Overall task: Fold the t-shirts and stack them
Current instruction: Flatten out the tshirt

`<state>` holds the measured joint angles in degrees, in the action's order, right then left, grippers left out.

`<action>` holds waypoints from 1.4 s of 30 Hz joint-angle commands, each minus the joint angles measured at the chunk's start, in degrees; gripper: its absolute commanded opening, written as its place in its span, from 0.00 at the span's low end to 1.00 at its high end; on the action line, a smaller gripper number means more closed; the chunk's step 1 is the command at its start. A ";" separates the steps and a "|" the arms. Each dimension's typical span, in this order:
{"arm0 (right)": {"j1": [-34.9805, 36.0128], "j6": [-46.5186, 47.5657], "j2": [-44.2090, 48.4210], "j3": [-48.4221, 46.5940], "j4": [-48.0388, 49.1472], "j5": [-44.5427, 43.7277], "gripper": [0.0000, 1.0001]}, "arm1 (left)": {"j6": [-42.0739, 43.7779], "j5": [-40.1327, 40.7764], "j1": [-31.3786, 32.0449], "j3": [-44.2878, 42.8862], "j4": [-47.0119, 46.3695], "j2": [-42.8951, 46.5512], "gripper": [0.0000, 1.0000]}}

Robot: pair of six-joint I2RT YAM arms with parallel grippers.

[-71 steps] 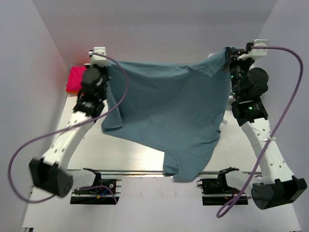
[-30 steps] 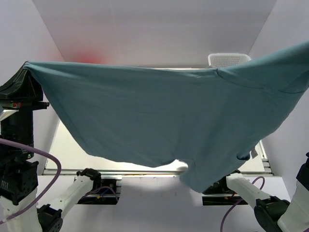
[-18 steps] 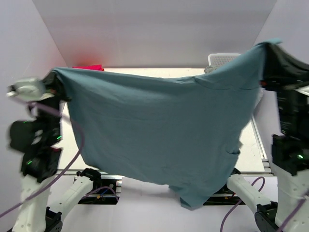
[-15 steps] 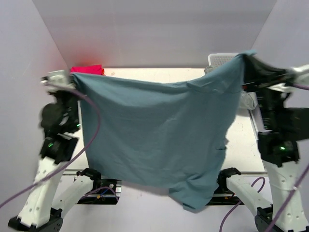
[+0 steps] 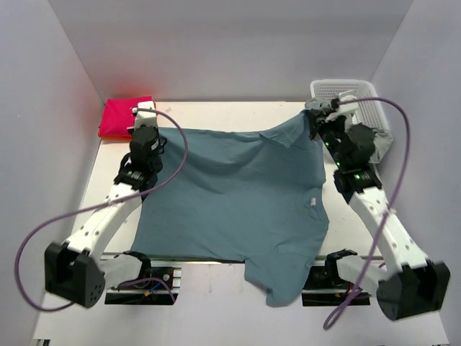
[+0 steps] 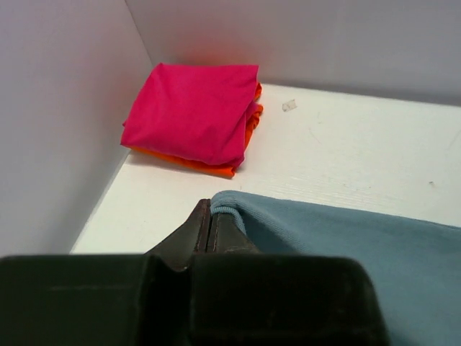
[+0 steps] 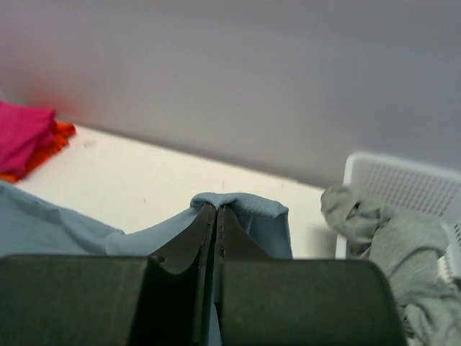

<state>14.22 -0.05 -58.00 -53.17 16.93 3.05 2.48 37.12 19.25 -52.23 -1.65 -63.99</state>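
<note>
I see the teal t-shirt [image 5: 238, 194] held up over the desk [image 5: 230, 114] by its far edge in both grippers, one corner off the near edge; pink shirt [image 5: 124, 115] folded atop orange shirt [image 6: 209, 167] far left; grey shirt [image 5: 376, 140] crumpled far right.

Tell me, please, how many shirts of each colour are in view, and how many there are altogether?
teal-blue shirt: 1
pink shirt: 1
orange shirt: 1
grey shirt: 1 (bunched up, so more could be hidden under it)
Total: 4
</note>
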 commanded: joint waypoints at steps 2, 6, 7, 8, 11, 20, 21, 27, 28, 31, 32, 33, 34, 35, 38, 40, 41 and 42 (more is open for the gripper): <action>-0.24 -0.21 -8.23 -2.02 8.47 -2.43 0.00 | -1.16 0.07 -1.92 -3.22 -5.47 -7.89 0.00; -0.24 -1.08 -16.42 -6.05 8.30 -6.03 0.00 | -3.43 -2.13 -4.82 -7.70 -4.86 -20.09 0.00; -0.24 -1.09 -17.66 -6.59 8.12 -6.30 0.00 | -3.45 -2.84 -5.44 -8.76 -4.85 -20.12 0.00; -0.16 -1.09 -20.29 -7.29 8.12 -6.39 0.00 | -4.06 -4.50 -5.97 -10.77 -4.85 -22.04 0.00; -0.24 -1.35 -26.98 -11.86 6.98 -8.41 0.00 | -4.58 -8.19 -8.17 -15.60 -5.38 -29.60 0.00; -0.42 -1.97 -52.45 -31.98 -1.97 -17.19 0.00 | -5.12 -15.15 -11.94 -32.65 -2.92 -51.30 0.00; -0.33 -2.14 -54.13 -33.65 -2.60 -17.55 0.00 | -5.73 -15.85 -11.95 -33.89 -2.14 -52.81 0.00; -0.16 -2.49 -68.64 -55.85 -9.54 -16.77 0.53 | -6.61 -19.63 -13.18 -50.06 6.74 -62.83 0.87; -0.33 -2.32 -69.78 -59.65 -11.81 -16.41 0.68 | -7.31 -20.33 -13.18 -53.64 9.53 -63.80 0.99; -0.24 -1.71 -70.51 -62.06 -15.43 -11.94 0.90 | -7.92 -21.73 -13.18 -56.22 13.06 -63.11 1.00; -0.07 -1.18 -69.02 -60.67 -16.39 -8.71 0.90 | -8.63 -22.53 -13.18 -55.62 13.08 -60.32 1.00; 0.11 -0.48 -67.18 -59.87 -16.75 -6.06 0.90 | -8.63 -24.71 -13.18 -52.74 13.08 -58.46 1.00; 0.02 -0.47 -66.11 -58.99 -16.84 -4.99 0.90 | -9.16 -25.86 -13.18 -50.80 10.90 -56.62 1.00; 0.19 -0.47 -63.93 -56.20 -18.75 -3.76 0.90 | -9.16 -26.66 -13.18 -48.69 9.83 -54.51 1.00; -0.15 -4.51 -59.70 -52.15 -24.03 -1.12 0.90 | -9.16 -29.20 -11.86 -41.57 8.51 -47.21 1.00; -0.42 -8.98 -56.00 -48.80 -27.29 -2.52 0.90 | -10.56 -35.96 -11.86 -37.35 8.51 -43.35 1.00; -0.25 -10.30 -53.91 -46.26 -28.78 -2.78 0.90 | -11.09 -40.77 -11.86 -34.20 8.51 -42.28 1.00; -0.07 -10.75 -53.37 -45.11 -29.49 -2.61 0.90 | -11.79 -43.16 -11.86 -32.60 8.51 -41.40 1.00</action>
<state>14.26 -6.00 -116.03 -101.54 -7.29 -1.06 -7.01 5.17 7.01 -88.79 7.46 -111.09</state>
